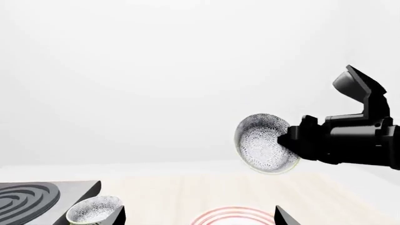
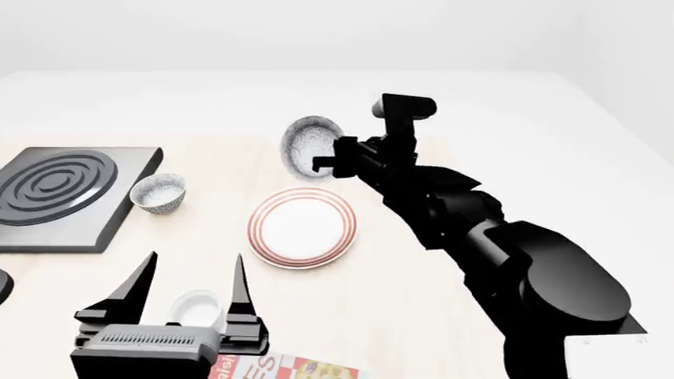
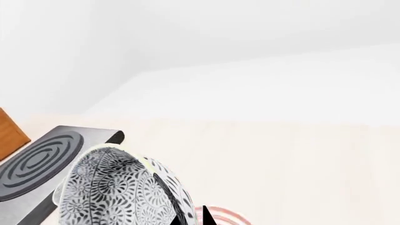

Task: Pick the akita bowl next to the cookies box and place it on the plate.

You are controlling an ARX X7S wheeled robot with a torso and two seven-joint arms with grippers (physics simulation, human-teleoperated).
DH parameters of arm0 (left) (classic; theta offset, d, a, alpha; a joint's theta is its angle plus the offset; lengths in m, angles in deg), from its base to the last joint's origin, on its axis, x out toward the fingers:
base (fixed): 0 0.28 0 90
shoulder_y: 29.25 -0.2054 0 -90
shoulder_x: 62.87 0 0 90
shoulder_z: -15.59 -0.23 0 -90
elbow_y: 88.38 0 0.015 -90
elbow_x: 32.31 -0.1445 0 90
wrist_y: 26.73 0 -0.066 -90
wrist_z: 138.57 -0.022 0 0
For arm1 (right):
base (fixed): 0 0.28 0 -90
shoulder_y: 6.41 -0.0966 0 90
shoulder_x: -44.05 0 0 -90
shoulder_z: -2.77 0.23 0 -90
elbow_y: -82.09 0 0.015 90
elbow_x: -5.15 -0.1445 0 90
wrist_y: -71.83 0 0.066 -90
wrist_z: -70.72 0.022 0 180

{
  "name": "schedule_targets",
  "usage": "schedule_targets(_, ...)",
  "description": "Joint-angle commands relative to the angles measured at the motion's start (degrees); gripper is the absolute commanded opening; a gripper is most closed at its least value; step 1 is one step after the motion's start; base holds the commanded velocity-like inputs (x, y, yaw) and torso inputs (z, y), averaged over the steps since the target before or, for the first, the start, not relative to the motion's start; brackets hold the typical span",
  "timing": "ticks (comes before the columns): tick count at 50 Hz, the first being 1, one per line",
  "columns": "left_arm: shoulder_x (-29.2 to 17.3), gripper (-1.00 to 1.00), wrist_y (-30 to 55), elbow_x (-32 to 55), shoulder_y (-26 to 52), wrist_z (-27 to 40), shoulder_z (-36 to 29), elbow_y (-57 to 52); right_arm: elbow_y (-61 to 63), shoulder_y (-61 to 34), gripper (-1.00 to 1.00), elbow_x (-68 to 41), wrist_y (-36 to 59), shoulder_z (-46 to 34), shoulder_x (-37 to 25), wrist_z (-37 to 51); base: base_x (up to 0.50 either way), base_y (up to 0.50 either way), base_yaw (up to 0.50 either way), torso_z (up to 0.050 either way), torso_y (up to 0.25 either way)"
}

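**Bowl held high above the plate, tipped on edge**

Bowl [image 2: 308, 144] is off the desk [image 2: 421, 276], clamped at its rim in my right hand [image 2: 335, 160] and tilted so its mouth faces sideways. Going left to right in the head view: the burner [image 2: 63, 189], a second speckled bowl [image 2: 158, 193] beside it, my left hand [image 2: 189, 288] with fingers apart around a small white cup [image 2: 196, 306], then the plate [image 2: 302, 227]. The cookies box [image 2: 284, 368] peeks in at the near edge. What matters: the plate lies a little farther from me than the held bowl, almost directly below and slightly forward. I judge I must move the right hand slightly away from me, level the bowl, then lower.
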Motion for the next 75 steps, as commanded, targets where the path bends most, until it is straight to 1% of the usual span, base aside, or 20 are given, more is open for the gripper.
schedule_targets(1,-0.07,1.00,0.03,0.11,0.16,0.15,-0.19,0.22,0.71,1.51,-1.00,-1.00,-0.86,-0.74,0.08,-0.58,0.00,0.00,0.00,0.000,0.000)
schedule_targets(11,-0.24,1.00,0.17,0.18,0.19,0.51,-0.09,-0.17,1.33,1.74,-1.00,-0.85,-0.58,-0.15,0.08,-0.74,0.00,0.00,0.00,0.000,0.001)
schedule_targets(25,-0.64,1.00,0.33,-0.46,0.16,0.75,-0.59,-0.23,1.58,1.59,-1.00,-0.49,-0.67,-0.28,0.08,-1.22,0.00,0.00,0.00,0.000,-0.250)
schedule_targets(26,-0.41,1.00,-0.87,-0.28,0.05,0.68,-0.29,0.16,1.78,1.39,-1.00,-0.80,-0.59,-0.05,0.08,-1.05,0.00,0.00,0.00,0.000,-0.250)
schedule_targets(27,-0.39,1.00,-2.12,0.91,-0.23,-0.02,0.06,0.36,1.85,1.44,-1.00,-0.66,-0.59,-0.14,0.08,-1.09,0.00,0.00,0.00,0.000,0.000)
schedule_targets(28,-0.77,1.00,-0.75,-0.76,-0.04,0.56,-0.57,-0.22,1.90,1.48,-1.00,-0.57,-0.67,-0.15,0.08,-1.03,0.00,0.00,0.00,0.000,0.000)
schedule_targets(43,-0.73,1.00,-1.05,-0.22,-0.09,0.87,-0.45,-0.07,2.39,1.63,-1.00,-0.03,-0.59,0.04,0.08,-1.21,0.00,0.00,0.00,0.000,0.000)
schedule_targets(51,-0.91,1.00,-1.20,-0.38,-0.01,0.83,-0.71,-0.07,2.36,1.99,-1.00,0.17,-0.67,0.11,0.08,-1.45,0.00,0.00,0.00,0.000,-0.250)
schedule_targets(52,-0.48,1.00,-2.60,1.05,-0.23,0.44,-0.13,0.46,2.20,2.11,-1.00,0.25,-0.75,0.08,0.08,-1.54,0.00,0.00,0.00,0.000,0.062)
schedule_targets(53,-0.89,1.00,-1.53,0.38,-0.04,0.60,-0.45,0.13,2.21,2.03,-1.00,0.12,-0.69,0.16,0.08,-1.49,0.00,0.00,0.00,0.000,0.000)
schedule_targets(59,-0.94,1.00,-1.80,0.22,-0.07,0.66,-0.58,0.17,2.19,2.03,-1.00,-0.14,-0.71,0.15,0.08,-2.01,0.00,0.00,0.00,0.000,0.000)
schedule_targets(60,-0.93,1.00,-2.03,0.17,-0.05,0.56,-0.65,0.52,2.18,1.88,1.00,-1.56,-1.10,0.85,0.08,-2.13,0.00,0.00,0.00,0.000,0.000)
schedule_targets(75,-1.12,1.00,-1.89,0.39,-0.06,0.86,-0.68,0.27,2.03,2.20,1.00,-0.15,-0.62,0.07,0.08,-1.95,0.00,0.00,0.00,0.000,0.000)
